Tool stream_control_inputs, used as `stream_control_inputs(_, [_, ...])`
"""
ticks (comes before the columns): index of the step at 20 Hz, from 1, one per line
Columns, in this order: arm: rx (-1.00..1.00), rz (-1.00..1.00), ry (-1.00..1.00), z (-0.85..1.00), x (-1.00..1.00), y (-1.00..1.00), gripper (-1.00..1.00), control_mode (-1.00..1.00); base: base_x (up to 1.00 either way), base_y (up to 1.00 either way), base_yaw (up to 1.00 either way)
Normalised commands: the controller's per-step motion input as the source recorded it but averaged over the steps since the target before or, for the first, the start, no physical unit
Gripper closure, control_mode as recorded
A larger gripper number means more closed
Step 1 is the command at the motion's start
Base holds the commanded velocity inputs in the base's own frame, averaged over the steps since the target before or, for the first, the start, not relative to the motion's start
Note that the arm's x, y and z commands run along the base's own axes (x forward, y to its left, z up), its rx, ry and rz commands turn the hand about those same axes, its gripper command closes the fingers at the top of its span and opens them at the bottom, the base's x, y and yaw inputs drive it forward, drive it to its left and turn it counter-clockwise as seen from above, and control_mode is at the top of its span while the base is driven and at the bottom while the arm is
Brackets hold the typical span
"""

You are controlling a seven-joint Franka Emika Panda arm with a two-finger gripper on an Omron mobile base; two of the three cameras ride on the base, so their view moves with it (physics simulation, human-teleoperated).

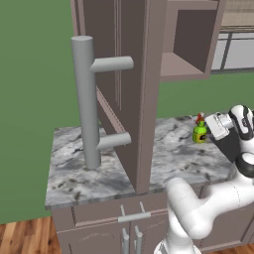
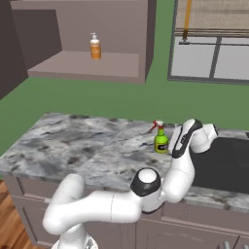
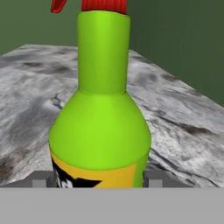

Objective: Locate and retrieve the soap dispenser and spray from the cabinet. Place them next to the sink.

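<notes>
The spray, a green bottle with a red trigger top and a yellow label, stands upright on the marble counter just left of the dark sink. It also appears as the spray and the spray. My gripper reaches it from the sink side, level with its lower body, and the fingertips press against both of its sides. The orange and white soap dispenser stands upright on the shelf of the open cabinet.
The cabinet's door hangs wide open over the counter, its thick grey bar handle jutting toward me. Drawer fronts with small grey handles run below the counter. A window sits behind the sink.
</notes>
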Motion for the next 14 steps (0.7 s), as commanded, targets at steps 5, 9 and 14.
stream_control_inputs(5, [0.0, 0.01, -0.01, -0.12, 0.05, -0.03, 1.0, -1.0, 0.0, 0.0, 0.0])
stream_control_inputs(9, [0.0, 0.0, 0.0, -0.09, 0.02, 0.0, -1.0, -1.0, 0.0, 0.0, 0.0])
stream_control_inputs(14, [0.0, 0.0, 0.0, -0.05, 0.0, -0.03, -1.0, -1.0, 0.0, 0.0, 0.0])
